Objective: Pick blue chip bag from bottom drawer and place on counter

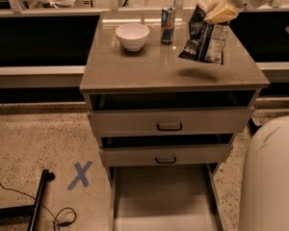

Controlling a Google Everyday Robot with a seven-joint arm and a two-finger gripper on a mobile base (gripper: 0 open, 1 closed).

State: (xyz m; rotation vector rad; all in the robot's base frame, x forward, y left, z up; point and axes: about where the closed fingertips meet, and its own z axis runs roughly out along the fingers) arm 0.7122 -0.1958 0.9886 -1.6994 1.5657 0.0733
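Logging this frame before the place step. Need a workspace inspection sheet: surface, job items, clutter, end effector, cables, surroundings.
Surface: counter, glossy grey-brown, with items at its rear.
Job's things: blue chip bag hangs above the counter's right side, off the surface, with its shadow beneath; bottom drawer is pulled out, nothing seen inside.
Clutter: white bowl and drink can, side by side and apart.
End effector: top right, over the counter, shut on the bag's top.
Cables: black cable on the floor, lower left.
Surroundings: two upper drawers ajar; blue tape X on the floor.
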